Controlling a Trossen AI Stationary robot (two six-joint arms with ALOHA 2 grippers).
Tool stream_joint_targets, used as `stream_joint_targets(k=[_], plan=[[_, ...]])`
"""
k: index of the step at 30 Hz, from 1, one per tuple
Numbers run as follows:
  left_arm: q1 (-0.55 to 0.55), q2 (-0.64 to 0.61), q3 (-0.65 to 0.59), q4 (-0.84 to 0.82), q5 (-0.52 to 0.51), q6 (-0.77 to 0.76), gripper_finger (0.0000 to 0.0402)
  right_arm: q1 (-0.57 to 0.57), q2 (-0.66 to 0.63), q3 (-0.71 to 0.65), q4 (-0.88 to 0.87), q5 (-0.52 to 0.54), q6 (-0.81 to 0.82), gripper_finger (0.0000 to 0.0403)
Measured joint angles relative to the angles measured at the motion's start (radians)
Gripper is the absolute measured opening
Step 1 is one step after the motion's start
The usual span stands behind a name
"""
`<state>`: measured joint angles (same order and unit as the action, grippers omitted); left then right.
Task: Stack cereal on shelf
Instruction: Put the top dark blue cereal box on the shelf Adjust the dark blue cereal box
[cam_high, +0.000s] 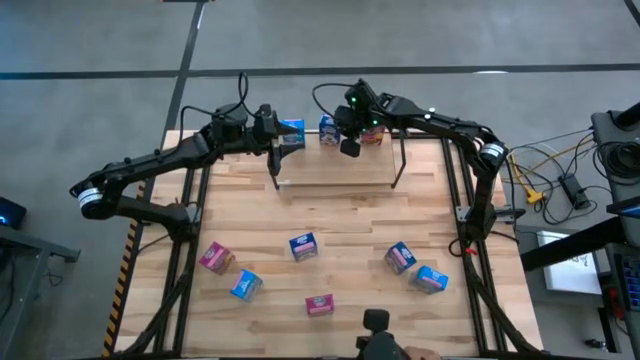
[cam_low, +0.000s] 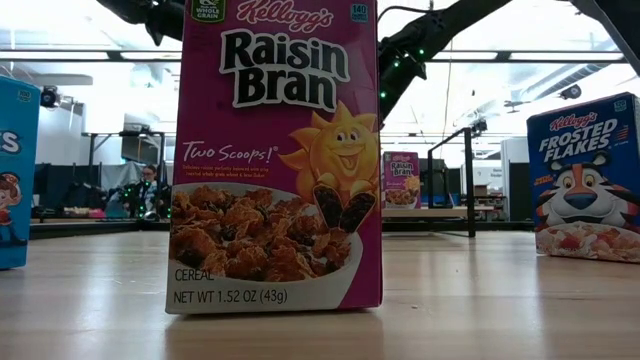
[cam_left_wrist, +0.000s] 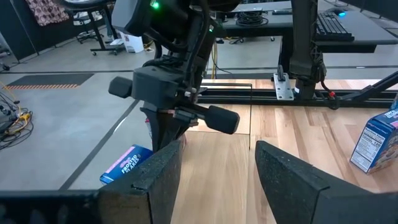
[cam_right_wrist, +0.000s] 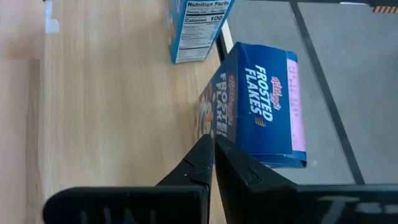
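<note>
My right end effector hangs over the far edge of the pale, plank-grained wooden counter, its two dark matte fingers pressed flat together and holding nothing. Just past their tips, in my right wrist view, a glossy blue Frosted Flakes carton stands upright on the shelf, at its back edge, with a second blue carton showing its white nutrition panel near it.

My left end effector sits just beside, also at the far edge, its blocky, rough-textured black fingers spread apart with only bare wood between them.

The shelf, a small rack of thin black metal posts with a pale tier, stands between the two end effectors, and cartons cluster on it along its back edge: a blue one by my left end effector, and another blue one by my right end effector.

Six more small cardboard boxes lie scattered on the near half: a magenta one, a blue one, a blue one, a magenta Raisin Bran box standing upright, a tilted one and a blue one.
</note>
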<state>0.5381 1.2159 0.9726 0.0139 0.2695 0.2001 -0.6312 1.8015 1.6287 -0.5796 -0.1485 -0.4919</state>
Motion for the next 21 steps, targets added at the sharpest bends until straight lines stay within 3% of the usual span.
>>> stream_joint_targets(k=[21], plan=[[0.0,0.0,0.0,0.0,0.0,0.0,0.0188,0.0,0.0,0.0,0.0,0.076,-0.027,0.0009]])
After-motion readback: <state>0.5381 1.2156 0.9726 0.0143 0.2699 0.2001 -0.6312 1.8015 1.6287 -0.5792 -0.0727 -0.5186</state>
